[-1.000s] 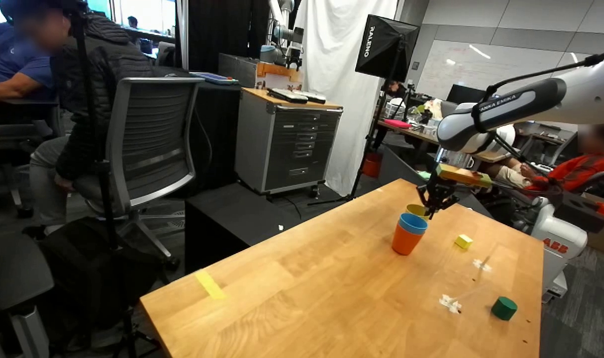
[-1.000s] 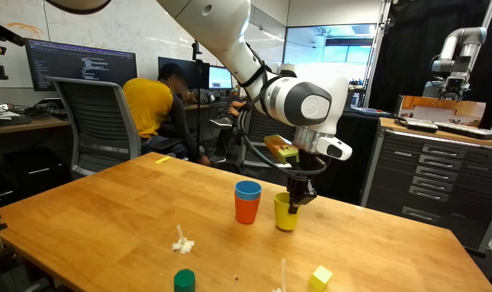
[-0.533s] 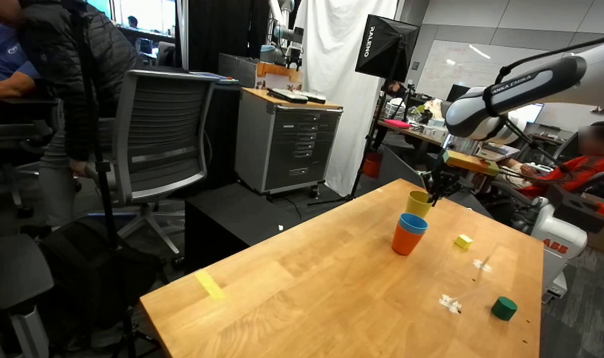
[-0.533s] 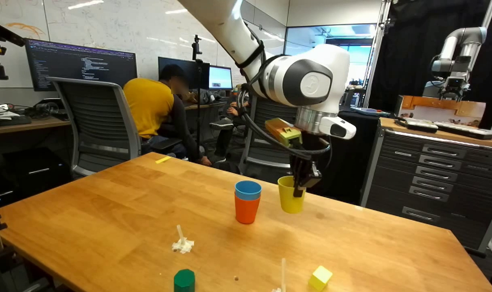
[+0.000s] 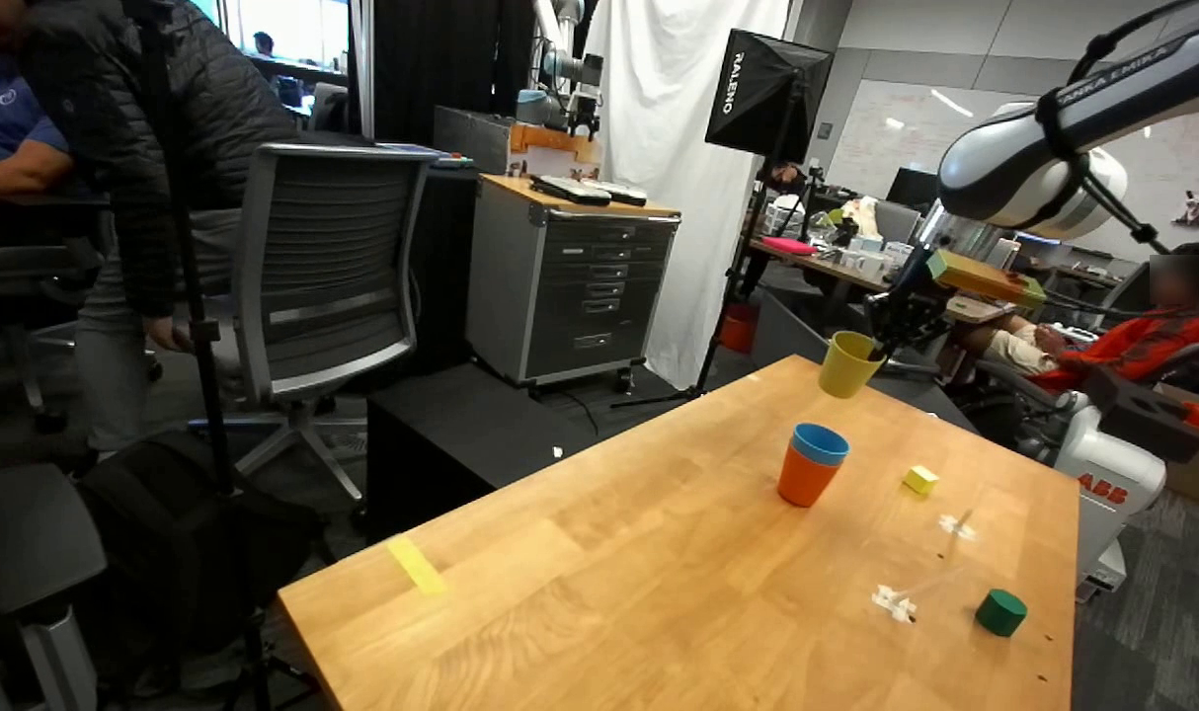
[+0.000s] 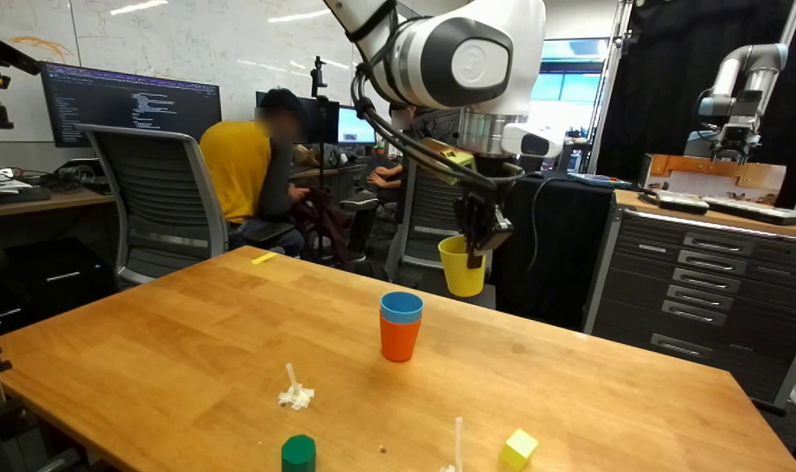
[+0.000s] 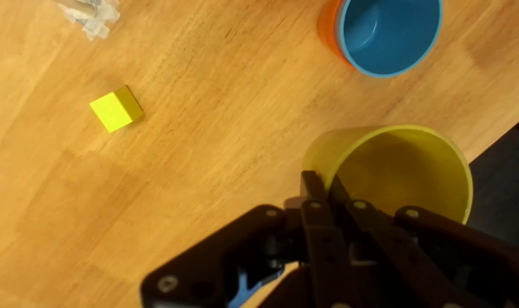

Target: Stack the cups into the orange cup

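Note:
The yellow cup (image 6: 460, 272) hangs in the air, slightly tilted, in both exterior views, also here (image 5: 846, 367). My gripper (image 7: 325, 184) is shut on its rim in the wrist view, one finger inside the cup (image 7: 400, 171) and one outside. The blue cup (image 6: 401, 307) sits inside the orange cup (image 6: 398, 341), with its upper band showing above the orange rim. This stack stands upright on the table, below and to one side of the yellow cup. In the wrist view the blue cup (image 7: 385, 38) opens upward and mostly hides the orange cup (image 7: 328, 30).
A small yellow cube (image 6: 519, 450) and a green block (image 6: 298, 453) lie on the wooden table (image 6: 195, 341). Two thin pale sticks stand in taped patches, one here (image 6: 296, 396). The table's edge (image 7: 501, 132) runs close by the yellow cup.
My gripper has risen with the yellow cup, from at or near the tabletop to well above it. The blue and orange cups have not moved. People in the background moved.

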You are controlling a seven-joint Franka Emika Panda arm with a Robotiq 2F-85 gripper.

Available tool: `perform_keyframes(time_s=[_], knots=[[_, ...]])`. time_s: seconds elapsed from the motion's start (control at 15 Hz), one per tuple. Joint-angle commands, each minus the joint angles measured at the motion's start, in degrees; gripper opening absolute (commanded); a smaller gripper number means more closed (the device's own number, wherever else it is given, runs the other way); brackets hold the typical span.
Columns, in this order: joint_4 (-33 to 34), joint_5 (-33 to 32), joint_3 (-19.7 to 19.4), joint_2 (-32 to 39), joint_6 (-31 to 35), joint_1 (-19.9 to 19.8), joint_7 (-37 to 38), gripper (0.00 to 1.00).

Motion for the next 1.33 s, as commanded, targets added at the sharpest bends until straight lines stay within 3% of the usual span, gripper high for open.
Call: perform_keyframes(time_s=[0.0,0.2,0.4,0.93,1.27], knots=[[-13.7,-0.9,1.3,-11.0,5.5,1.1,-4.9,0.02],[-21.7,0.6,2.7,-17.2,7.7,1.0,-8.4,0.02],[-25.0,2.3,3.4,-20.0,6.1,0.4,-10.4,0.02],[-17.1,2.9,2.2,-14.9,-5.6,-0.8,-9.6,0.02],[-10.6,1.5,2.1,-10.7,-8.1,0.1,-7.1,0.02]])
